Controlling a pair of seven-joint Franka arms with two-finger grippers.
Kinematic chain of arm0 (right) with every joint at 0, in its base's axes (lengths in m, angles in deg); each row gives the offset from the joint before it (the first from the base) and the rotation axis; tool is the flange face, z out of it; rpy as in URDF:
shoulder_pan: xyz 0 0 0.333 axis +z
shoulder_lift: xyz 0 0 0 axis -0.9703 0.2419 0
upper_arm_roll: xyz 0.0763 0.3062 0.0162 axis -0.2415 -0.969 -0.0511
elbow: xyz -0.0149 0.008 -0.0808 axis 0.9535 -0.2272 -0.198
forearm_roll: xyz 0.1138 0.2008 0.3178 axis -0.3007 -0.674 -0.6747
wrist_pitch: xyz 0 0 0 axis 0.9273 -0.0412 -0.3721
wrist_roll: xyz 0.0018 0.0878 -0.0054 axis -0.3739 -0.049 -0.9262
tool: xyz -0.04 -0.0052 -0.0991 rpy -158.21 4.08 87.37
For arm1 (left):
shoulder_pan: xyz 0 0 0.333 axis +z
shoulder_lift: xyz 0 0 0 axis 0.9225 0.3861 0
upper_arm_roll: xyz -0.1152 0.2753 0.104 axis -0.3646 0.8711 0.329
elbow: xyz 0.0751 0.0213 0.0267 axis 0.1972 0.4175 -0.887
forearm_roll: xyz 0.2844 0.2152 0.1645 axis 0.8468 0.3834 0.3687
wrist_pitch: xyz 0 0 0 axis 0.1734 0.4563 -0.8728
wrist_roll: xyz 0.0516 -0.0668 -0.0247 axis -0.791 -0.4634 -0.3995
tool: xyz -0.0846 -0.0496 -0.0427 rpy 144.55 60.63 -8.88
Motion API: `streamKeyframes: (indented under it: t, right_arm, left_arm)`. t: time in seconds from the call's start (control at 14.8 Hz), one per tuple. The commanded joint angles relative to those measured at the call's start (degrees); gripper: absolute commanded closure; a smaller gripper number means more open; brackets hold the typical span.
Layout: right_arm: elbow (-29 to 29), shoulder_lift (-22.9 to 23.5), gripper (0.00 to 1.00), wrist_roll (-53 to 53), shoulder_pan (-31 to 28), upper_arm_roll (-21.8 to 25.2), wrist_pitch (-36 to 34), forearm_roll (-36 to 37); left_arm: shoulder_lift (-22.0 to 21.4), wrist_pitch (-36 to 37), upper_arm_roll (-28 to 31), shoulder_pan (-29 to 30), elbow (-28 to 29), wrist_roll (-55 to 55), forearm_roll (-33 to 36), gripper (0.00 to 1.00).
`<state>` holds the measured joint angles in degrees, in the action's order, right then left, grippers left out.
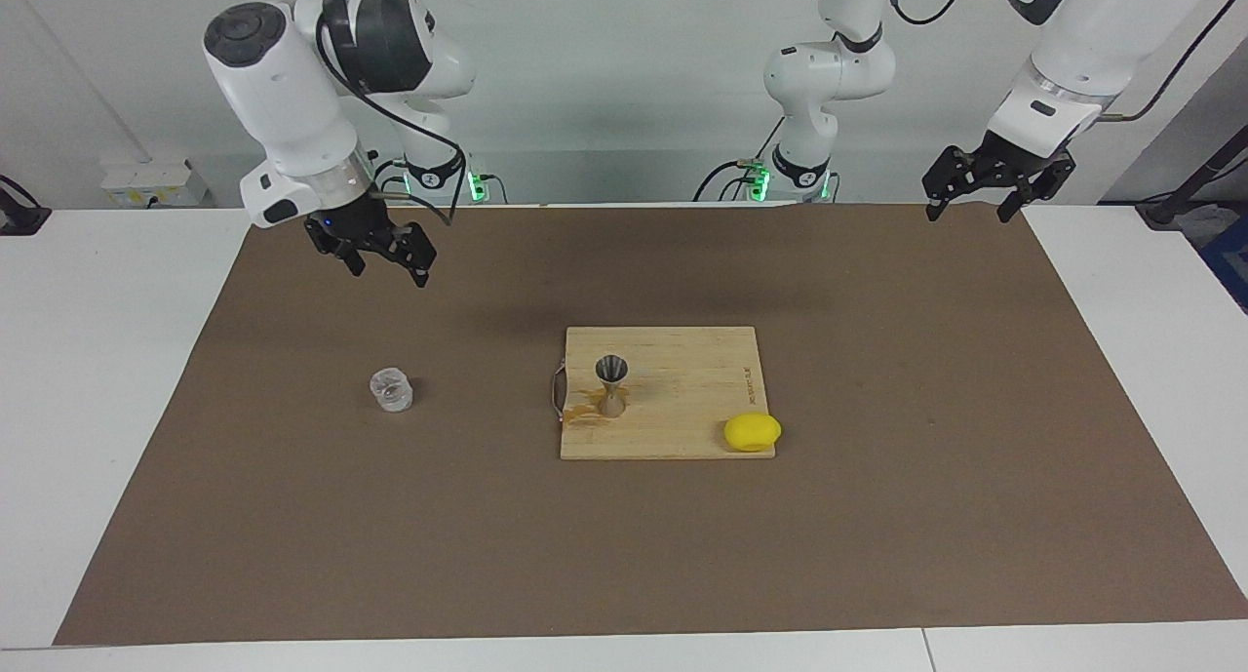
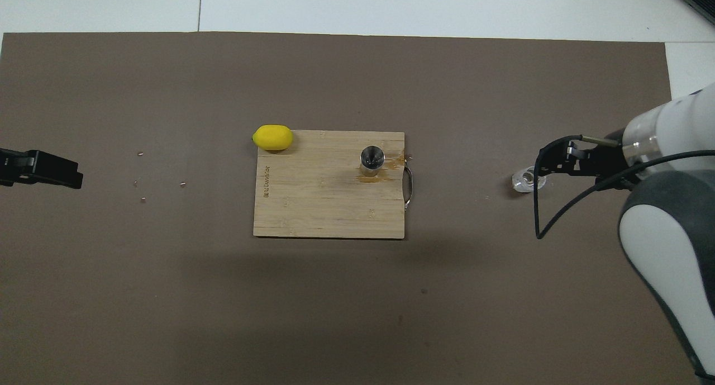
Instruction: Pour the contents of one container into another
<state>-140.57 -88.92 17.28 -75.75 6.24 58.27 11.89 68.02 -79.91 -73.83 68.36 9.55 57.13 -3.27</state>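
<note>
Sitting upright on the brown mat at centre-left of the facing view, the clear ribbed glass cup [image 1: 392,390], showing at the right of the overhead view [image 2: 524,181], toward the right arm's end of the desk [image 1: 117,360] and touching nothing. Hanging in the air at the upper left of the facing view, the right gripper [image 1: 385,256], empty, fingers spread apart, over bare mat and clear of the cup below it; poking in from the right edge of the overhead view [image 2: 550,164], overlapping the cup's edge there only because of its height. Standing upright on the wooden cutting board [image 1: 682,360] in the middle of both views, the silvery hourglass jigger [image 1: 611,384], open cone facing up [image 2: 372,160], close to the board's metal handle [image 1: 557,391]. Showing around the jigger's foot on the board, an orange-brown stain [image 1: 582,409]. Resting at the board's corner toward the left arm's end, farther from the robots than the jigger, the yellow lemon [image 1: 752,431], up at centre-left in the overhead view [image 2: 272,137]. Waiting at the upper right of the facing view, the left gripper [image 1: 975,204], holding nothing, fingers apart, over the edge of the mat; showing as a dark tip at the left edge of the overhead view [image 2: 42,169].
</note>
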Motion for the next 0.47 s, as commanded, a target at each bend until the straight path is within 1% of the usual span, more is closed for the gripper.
streamKeyframes:
  t: [0.0,0.2,0.41]
  right_arm:
    - [7.07,2.29,0.00,-4.02,-1.13,-0.34,-4.79,3.25]
    - [9.18,2.29,0.00,-4.03,-1.13,-0.34,-6.73,5.37]
    - [9.10,1.94,0.00,-3.94,-0.79,-0.34,-8.22,5.28]
  left_arm:
    - [-0.83,0.70,0.38,-0.29,0.37,0.50,-0.34,0.00]
    - [-0.83,0.70,0.38,-0.29,0.37,0.50,-0.34,0.00]
    - [-0.83,0.70,0.38,-0.29,0.37,0.50,-0.34,0.00]
